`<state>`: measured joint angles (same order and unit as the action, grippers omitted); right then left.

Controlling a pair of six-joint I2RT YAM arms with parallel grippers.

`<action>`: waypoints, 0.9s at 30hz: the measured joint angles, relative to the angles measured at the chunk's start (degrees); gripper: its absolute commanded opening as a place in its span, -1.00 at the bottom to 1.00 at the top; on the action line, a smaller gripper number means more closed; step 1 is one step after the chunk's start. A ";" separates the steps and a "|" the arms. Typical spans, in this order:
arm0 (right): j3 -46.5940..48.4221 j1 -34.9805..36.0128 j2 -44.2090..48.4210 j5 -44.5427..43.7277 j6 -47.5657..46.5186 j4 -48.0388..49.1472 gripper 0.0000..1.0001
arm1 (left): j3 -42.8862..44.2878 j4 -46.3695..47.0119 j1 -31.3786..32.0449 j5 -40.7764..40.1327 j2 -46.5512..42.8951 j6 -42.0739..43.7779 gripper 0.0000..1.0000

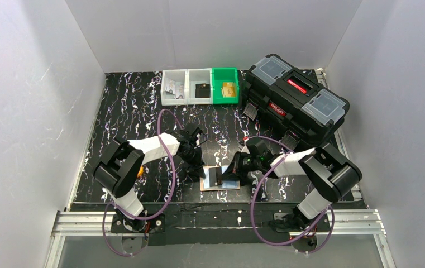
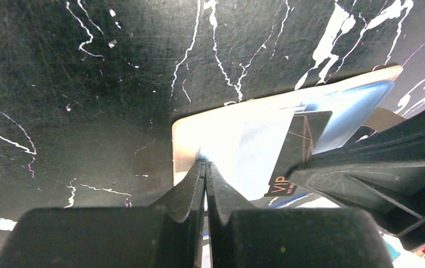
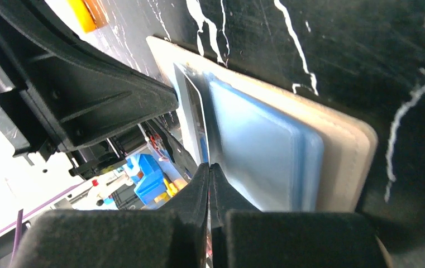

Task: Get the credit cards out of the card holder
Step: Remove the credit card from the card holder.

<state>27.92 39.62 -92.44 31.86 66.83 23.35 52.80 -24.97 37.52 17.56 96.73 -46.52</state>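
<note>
From above, the holder [image 1: 207,186] lies opened flat on the surface [image 1: 132,117] close to the near edge. Its long axis runs left to right, directly between the two arms. The left end effector [image 1: 203,167] comes down onto its left half from the far-left side, and the right end effector [image 1: 234,169] comes onto its right half from the right. Both are at the holder and neither is clearly nearer; their tips are too small here to judge how they stand. In the left wrist view, the left fingers are pressed together tip to tip at the holder's near, overexposed corner. Whether a thin edge is nipped between them I cannot tell. From those tips the holder runs away to the upper right, with the blue card [image 2: 355,106] at its far end and a dark card [image 2: 299,146] lettered VIP lying on top between, just beside the right arm's black body. In the right wrist view, the right fingers are likewise drawn fully together. Their tips sit on the near edge of the dark card, which lies straight ahead of them and reaches toward the holder's beige rim. Again, I cannot make out whether they pinch the card or only rest on it. The dark card lies ahead of the right tips and well beyond the left ones. I judge the right arm the better placed to draw it, pulling along the holder's long axis. The left arm would then hold the opposite half down.
</note>
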 measured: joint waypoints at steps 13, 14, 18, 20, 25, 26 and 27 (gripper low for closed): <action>-0.57 -2.91 10.08 -2.97 -6.01 -11.39 -0.97 | -0.07 0.15 -0.63 1.14 -0.04 0.59 -1.00; -0.37 -3.13 10.73 -3.28 -6.45 -12.44 -0.97 | 0.17 -0.11 -0.61 1.09 -0.04 0.74 -1.00; 1.29 -3.63 12.94 -3.56 -7.72 -16.04 -0.97 | 1.46 -2.01 -0.24 0.35 0.00 1.81 -0.70; 2.47 -3.74 14.01 -3.52 -8.37 -17.53 -0.97 | 3.32 -4.13 -0.15 -0.48 -0.07 2.67 -0.40; 4.98 -5.07 16.63 -2.16 -9.03 -19.74 -0.97 | 10.29 -7.91 -0.42 -0.87 -2.73 4.44 -0.01; 5.33 -5.60 17.20 -1.51 -9.01 -20.02 -0.97 | 11.28 -7.93 -0.72 -0.28 -3.93 4.57 0.02; 5.51 -6.01 17.66 -1.01 -8.98 -20.06 -0.97 | 11.80 -7.85 -1.07 0.42 -5.07 4.57 0.04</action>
<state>33.43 33.61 -74.78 30.85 57.84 3.29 64.60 -32.82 36.45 17.98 91.66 -41.95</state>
